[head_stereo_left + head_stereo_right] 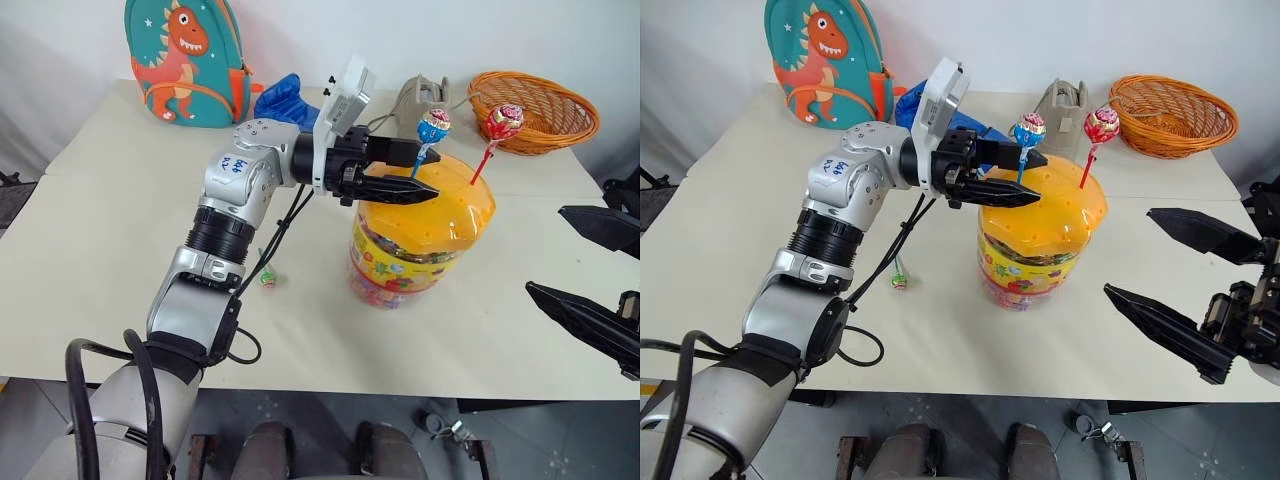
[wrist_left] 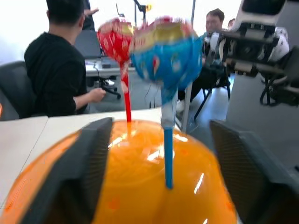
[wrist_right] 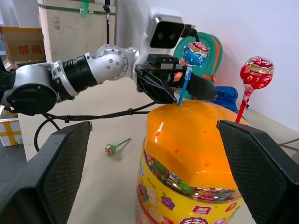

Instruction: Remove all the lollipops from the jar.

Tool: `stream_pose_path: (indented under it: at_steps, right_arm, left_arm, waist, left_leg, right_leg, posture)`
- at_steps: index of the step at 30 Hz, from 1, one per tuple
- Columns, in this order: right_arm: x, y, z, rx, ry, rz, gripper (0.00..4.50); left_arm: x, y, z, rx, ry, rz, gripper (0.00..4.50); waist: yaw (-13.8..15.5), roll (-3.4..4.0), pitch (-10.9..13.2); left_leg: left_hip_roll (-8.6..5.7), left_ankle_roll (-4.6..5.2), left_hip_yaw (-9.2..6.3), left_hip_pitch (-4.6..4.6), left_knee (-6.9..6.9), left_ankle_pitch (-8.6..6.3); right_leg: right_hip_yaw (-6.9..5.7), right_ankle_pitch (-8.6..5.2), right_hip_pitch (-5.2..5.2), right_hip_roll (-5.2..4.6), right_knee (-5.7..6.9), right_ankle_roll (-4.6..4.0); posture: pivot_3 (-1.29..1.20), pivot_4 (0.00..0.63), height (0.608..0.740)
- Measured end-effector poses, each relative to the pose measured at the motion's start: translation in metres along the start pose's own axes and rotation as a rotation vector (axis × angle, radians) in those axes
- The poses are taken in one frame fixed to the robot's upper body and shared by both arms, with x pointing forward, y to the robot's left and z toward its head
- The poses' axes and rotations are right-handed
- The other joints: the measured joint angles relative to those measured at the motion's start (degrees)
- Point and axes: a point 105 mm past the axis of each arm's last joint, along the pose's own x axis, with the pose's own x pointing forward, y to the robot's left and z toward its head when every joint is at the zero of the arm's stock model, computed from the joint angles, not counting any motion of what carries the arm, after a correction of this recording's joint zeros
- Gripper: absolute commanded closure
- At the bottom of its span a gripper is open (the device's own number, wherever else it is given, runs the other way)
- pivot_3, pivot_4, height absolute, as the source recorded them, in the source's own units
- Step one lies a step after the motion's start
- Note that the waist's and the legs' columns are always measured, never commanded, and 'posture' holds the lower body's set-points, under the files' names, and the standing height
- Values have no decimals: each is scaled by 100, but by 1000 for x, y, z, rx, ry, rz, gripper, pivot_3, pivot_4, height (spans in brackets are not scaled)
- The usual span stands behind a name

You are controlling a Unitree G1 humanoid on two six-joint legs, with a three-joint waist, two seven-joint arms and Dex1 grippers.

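The jar (image 1: pixel 398 262), a clear tub with a candy-print label and a holed orange lid (image 1: pixel 455 215), stands mid-table. A blue lollipop (image 1: pixel 433 127) and a red lollipop (image 1: pixel 504 121) stand upright in holes of the lid. My left gripper (image 1: pixel 432 174) reaches level over the lid, one finger (image 2: pixel 88 172) on each side of the blue stick (image 2: pixel 167 154), with a gap on both sides. A green lollipop (image 1: pixel 268 278) lies flat on the table (image 1: pixel 90 250) left of the jar. To the right of the jar my right gripper (image 1: pixel 1128 252) hangs open and holds nothing.
A dinosaur backpack (image 1: pixel 185 60), a blue cloth (image 1: pixel 285 100) and a grey object (image 1: pixel 420 95) sit along the table's far edge. An orange wicker basket (image 1: pixel 535 110) stands at the back right. Seated people (image 2: pixel 58 65) appear beyond the table in the left wrist view.
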Motion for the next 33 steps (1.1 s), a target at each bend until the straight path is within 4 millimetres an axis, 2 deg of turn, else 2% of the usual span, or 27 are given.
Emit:
stream_pose_path:
  at_steps: [6,11,17,20,22,25,28,30,33]
  right_arm:
    - [-1,-1,1,-11,-10,-8,0]
    - [-2,-4,-1,-10,-1,-21,0]
    - [-5,-9,-3,-5,7,-24,0]
    - [-6,-11,-5,4,12,-16,0]
    - [-7,-12,-6,5,20,-17,0]
    - [-7,-12,-7,2,25,-8,0]
    - [-7,-13,-10,9,30,-7,0]
    - [-8,-14,-10,11,32,-8,0]
    - [-8,-17,-12,12,37,-8,0]
  left_arm:
    - [2,2,10,34,-7,8,4386]
    - [-2,4,16,41,-38,31,4450]
    - [-9,4,38,70,-56,63,4450]
    - [-21,8,52,94,-47,139,4450]
    - [-30,16,53,68,-17,226,4450]
    - [-54,29,45,-24,59,399,4450]
    - [-88,37,30,-120,145,586,4450]
    - [-110,40,11,-192,202,694,4450]
    - [-139,38,-29,-290,329,831,4450]
  waist:
    - [5,0,0]
    - [7,0,0]
    - [-5,1,1]
    - [-14,2,1]
    - [-15,2,1]
    - [-17,3,1]
    - [-27,4,1]
    - [-30,4,2]
    - [-7,4,2]
  left_leg:
    - [-1,3,0,-1,2,-2]
    - [0,3,0,-2,3,-2]
    - [0,3,0,-2,3,-2]
    - [0,3,0,0,2,-2]
    - [0,3,-1,0,2,-2]
    - [0,3,-1,0,1,-2]
    - [0,3,0,2,0,-2]
    - [0,3,0,2,0,-2]
    - [-1,3,1,1,3,-2]
  right_leg:
    - [0,0,0,-1,-1,1]
    - [0,0,0,-1,0,1]
    - [0,1,0,-1,-1,1]
    - [1,1,0,-1,0,1]
    - [1,1,0,-1,0,1]
    - [1,1,0,-1,1,2]
    - [2,1,0,-1,1,1]
    - [2,1,0,-1,2,2]
    - [3,1,0,-1,3,3]
  posture:
    - [0,150,740]
    - [0,150,740]
    - [0,150,740]
    - [0,150,740]
    - [0,150,740]
    - [0,150,740]
    - [0,150,740]
    - [0,150,740]
    - [0,150,740]
